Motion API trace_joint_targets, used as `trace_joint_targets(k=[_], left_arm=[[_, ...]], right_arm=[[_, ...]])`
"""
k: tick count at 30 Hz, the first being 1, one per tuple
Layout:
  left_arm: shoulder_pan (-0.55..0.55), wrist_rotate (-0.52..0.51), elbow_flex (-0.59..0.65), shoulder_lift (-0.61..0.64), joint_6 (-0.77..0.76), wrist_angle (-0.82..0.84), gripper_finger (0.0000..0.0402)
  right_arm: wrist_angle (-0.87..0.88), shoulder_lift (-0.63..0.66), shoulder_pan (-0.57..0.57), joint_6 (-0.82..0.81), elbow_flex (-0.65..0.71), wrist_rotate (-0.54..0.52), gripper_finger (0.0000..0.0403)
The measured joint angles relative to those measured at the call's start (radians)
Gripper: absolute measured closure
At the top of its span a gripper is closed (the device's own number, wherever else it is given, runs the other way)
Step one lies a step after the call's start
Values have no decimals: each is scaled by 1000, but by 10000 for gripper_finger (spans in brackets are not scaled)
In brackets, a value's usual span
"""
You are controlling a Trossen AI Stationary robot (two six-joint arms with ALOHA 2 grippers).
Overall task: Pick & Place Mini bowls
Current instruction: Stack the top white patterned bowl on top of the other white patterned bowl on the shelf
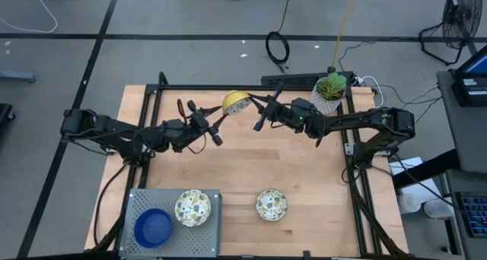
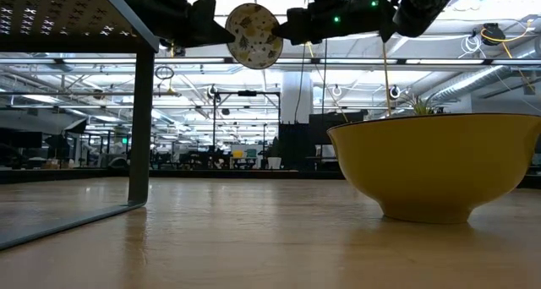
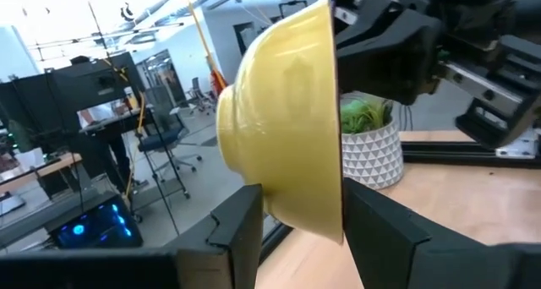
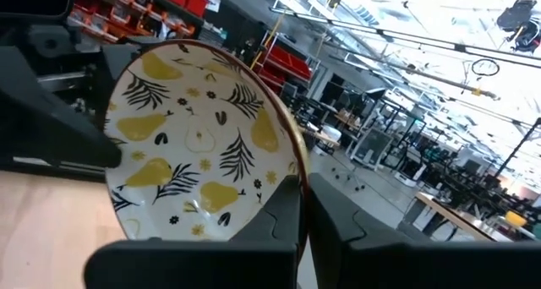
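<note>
Nearest the low camera, a yellow-sided patterned bowl (image 2: 435,166) is seen on bare wood at six o'clock. Four bowls are counted. One blue bowl (image 1: 154,226) and a second patterned bowl (image 1: 193,207) are set on the grey tray (image 1: 137,201) at seven o'clock. A lifted bowl (image 1: 235,101) at twelve is clamped by its rim in the right gripper alone, the left gripper (image 3: 296,213) still part open around its edge. Open wood is left mid-table.

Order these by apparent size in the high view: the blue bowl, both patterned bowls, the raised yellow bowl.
1. Blue bowl and the patterned bowl beside it on the grey tray: about alike.
2. Patterned bowl on the table; the table is bare wood.
3. Yellow bowl: smallest, but tilted and raised, so unsure.
</note>
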State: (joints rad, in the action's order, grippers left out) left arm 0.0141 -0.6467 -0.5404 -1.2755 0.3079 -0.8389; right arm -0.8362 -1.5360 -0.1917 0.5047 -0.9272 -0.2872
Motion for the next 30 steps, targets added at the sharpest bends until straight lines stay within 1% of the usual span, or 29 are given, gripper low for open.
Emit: trace_joint_targets(k=[10,13,18,20,21,23,25,30], left_arm=[[39,0,0,0,-19,-3,248],[41,-12,-7,0,-2,-2,273],[45,-56,-24,0,-3,-11,351],[47,-92,-27,1,0,-9,381],[49,-105,-32,2,1,-8,390],[49,-149,-34,3,-7,-1,392],[50,-157,-34,1,-15,-1,391],[44,-156,-34,15,-14,4,393]], right_arm=[[23,0,18,4,0,-1,403],[26,0,18,4,0,-1,403],[30,2,20,-3,0,-1,402],[47,3,25,-8,0,31,402],[54,2,28,-15,1,48,401],[83,2,29,-26,1,98,400],[86,3,25,-41,2,148,400],[109,4,31,-80,0,160,400]])
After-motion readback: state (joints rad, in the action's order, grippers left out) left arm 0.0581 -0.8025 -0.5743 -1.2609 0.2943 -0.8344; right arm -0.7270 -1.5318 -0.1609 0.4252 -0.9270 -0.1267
